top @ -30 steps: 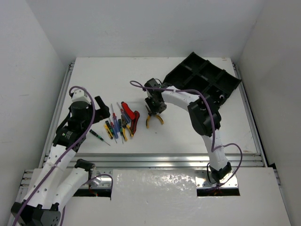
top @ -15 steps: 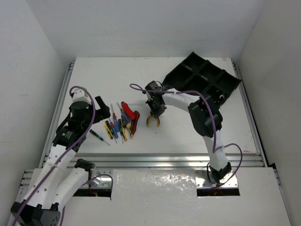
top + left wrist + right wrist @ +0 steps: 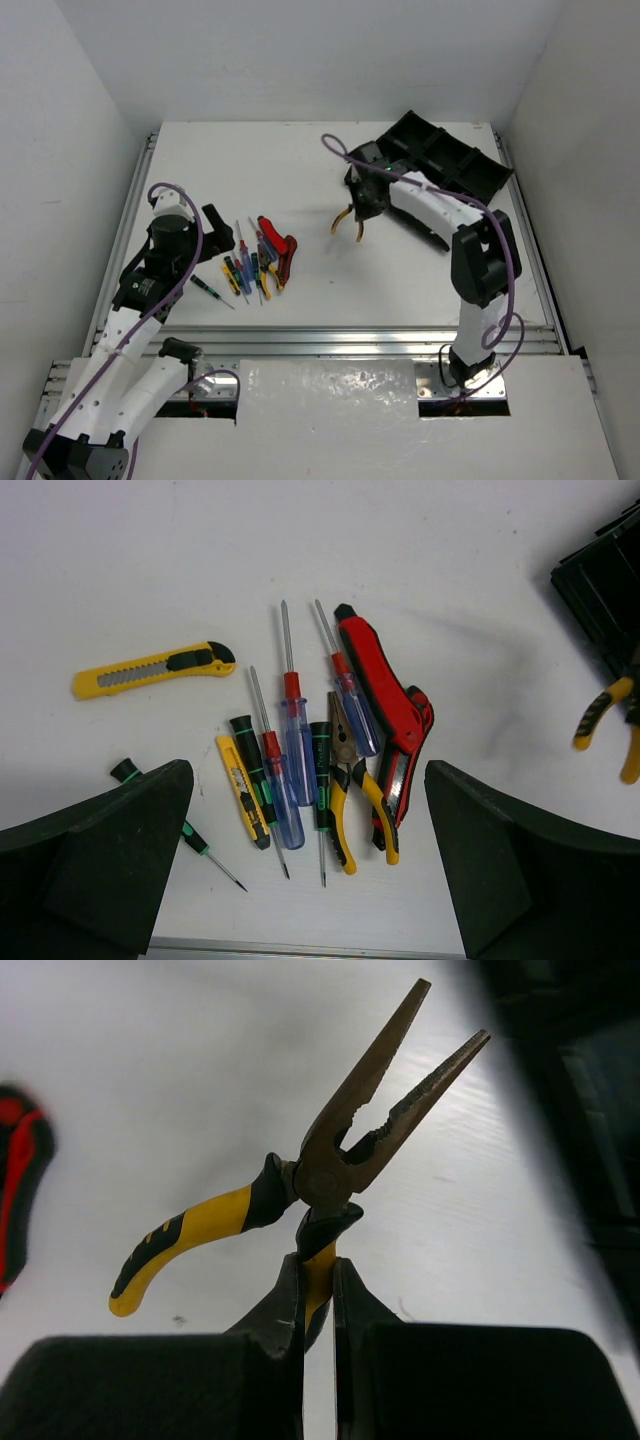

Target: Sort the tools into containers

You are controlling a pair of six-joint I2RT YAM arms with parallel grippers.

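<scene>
My right gripper (image 3: 360, 207) (image 3: 318, 1272) is shut on one handle of the yellow-handled long-nose pliers (image 3: 335, 1155) (image 3: 348, 222). They hang above the table just left of the black compartment tray (image 3: 470, 165), with their nose open. The other tools lie in a pile (image 3: 258, 260) at the left. In it are blue-handled screwdrivers (image 3: 296, 755), a second pair of yellow-handled pliers (image 3: 352, 785), a red-and-black utility knife and green-black screwdrivers (image 3: 320, 785). My left gripper (image 3: 216, 226) (image 3: 308, 815) hovers open above this pile, touching nothing.
A yellow utility knife (image 3: 150, 668) lies apart at the pile's far left, and a small green screwdriver (image 3: 182, 828) sits by my left finger. A smaller yellow cutter (image 3: 240, 792) lies in the pile. The tray's corner (image 3: 605, 575) shows at the upper right.
My right gripper shut on the yellow-handled pliers, lifted them off the table and carried them back and right toward the tray. The left arm has not moved.
</scene>
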